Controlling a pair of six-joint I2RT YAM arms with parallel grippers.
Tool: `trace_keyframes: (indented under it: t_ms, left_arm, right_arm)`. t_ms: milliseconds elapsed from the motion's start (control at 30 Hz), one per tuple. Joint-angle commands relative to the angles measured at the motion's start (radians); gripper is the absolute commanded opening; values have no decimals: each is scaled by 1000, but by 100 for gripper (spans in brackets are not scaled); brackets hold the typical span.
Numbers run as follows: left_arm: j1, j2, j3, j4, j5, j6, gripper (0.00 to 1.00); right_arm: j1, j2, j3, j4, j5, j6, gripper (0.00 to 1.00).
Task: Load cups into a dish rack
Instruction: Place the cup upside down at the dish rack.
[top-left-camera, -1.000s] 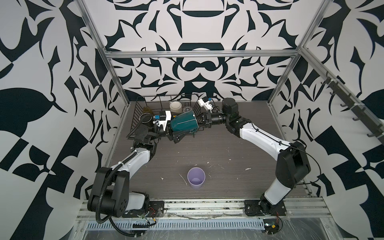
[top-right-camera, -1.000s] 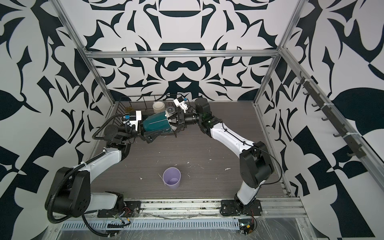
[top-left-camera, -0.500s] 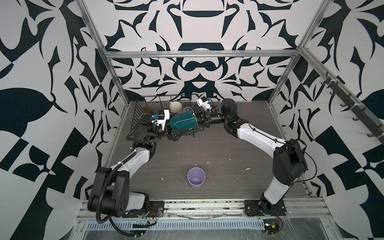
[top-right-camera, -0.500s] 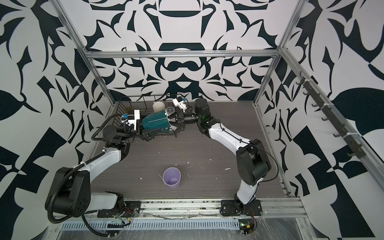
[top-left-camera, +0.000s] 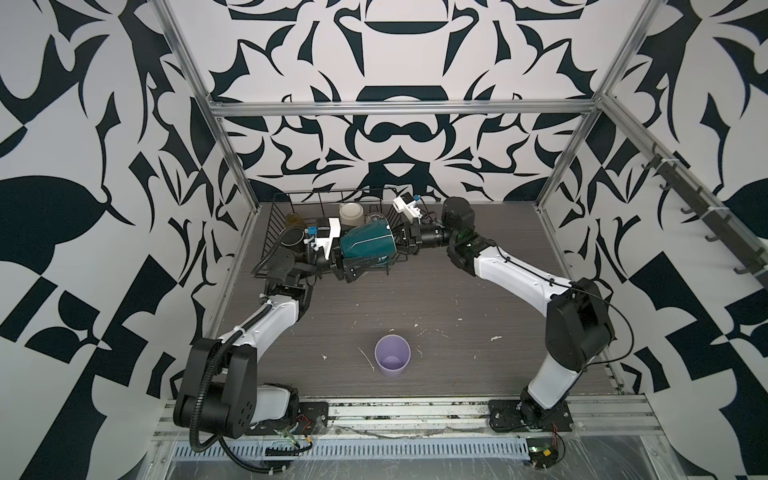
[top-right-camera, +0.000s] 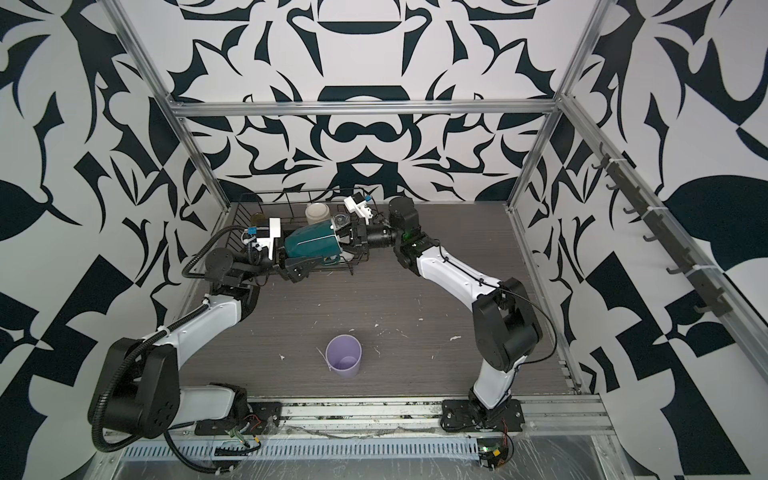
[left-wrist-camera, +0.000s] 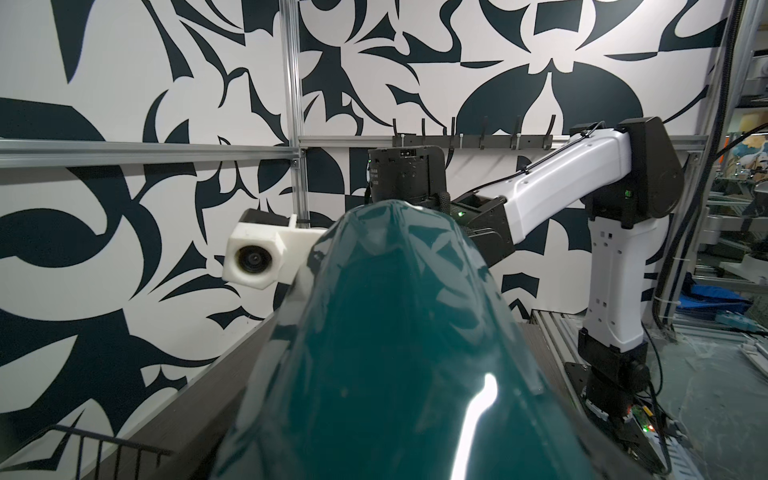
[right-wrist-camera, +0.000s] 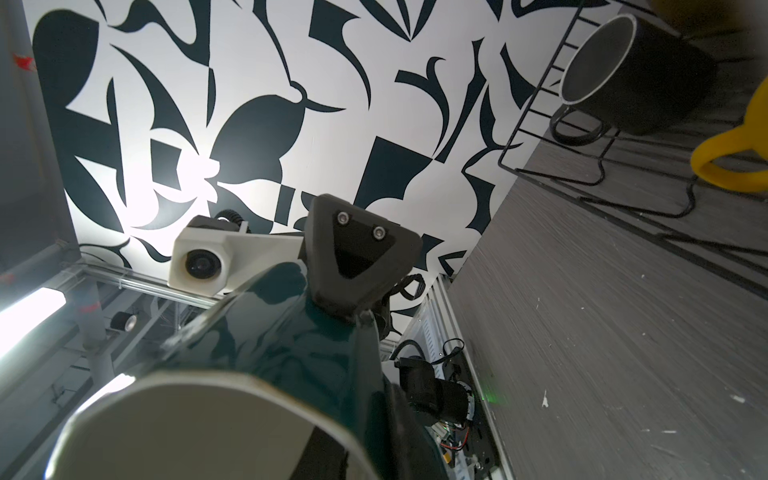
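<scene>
1. Handover in hand: dark-green faceted mug (top-left-camera: 368, 245) lies sideways over the front edge of the dish rack (top-left-camera: 272, 230).
2. Left gripper (top-left-camera: 357, 253) clasps it; right gripper (top-left-camera: 402, 243) sits at its rim, and I cannot tell its state.
3. Next, I judge: right backs clear, left lowers it in.

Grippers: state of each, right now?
Left gripper: jaws closed on the green mug.
Right gripper: at the mug's rim; open or closed cannot be told.

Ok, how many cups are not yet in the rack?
2. The lilac cup stands on the table near the front; the green mug is held sideways in the air at the rack. Others may be hidden.
</scene>
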Motion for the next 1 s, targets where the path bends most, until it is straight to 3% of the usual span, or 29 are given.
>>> trace_keyframes:
  t_ms: [0, 200, 333, 500, 633, 833, 967]
  left_arm:
    - [-3, -46, 34, 29, -12, 16, 0]
    - [-4, -108, 45, -59, -32, 67, 0]
    - [-4, -162, 82, -280, -110, 169, 0]
    - [-4, -225, 199, -729, -340, 310, 0]
    - [-3, -214, 328, -1005, -536, 309, 0]
    - [-1, -94, 608, -1444, -863, 300, 0]
    - [15, 7, 739, -1595, -959, 278, 0]
  right_arm:
    - [1, -41, 9, 33, 5, -24, 26]
    - [-30, -57, -18, 25, 22, -24, 37]
    - [-85, -90, -56, -46, 60, -74, 44]
    - [-156, -183, -84, -366, 201, -333, 49]
    - [-166, -272, -65, -659, 421, -580, 56]
    - [-171, -376, -87, -750, 581, -705, 63]
    - [-173, -421, -100, -785, 661, -753, 71]
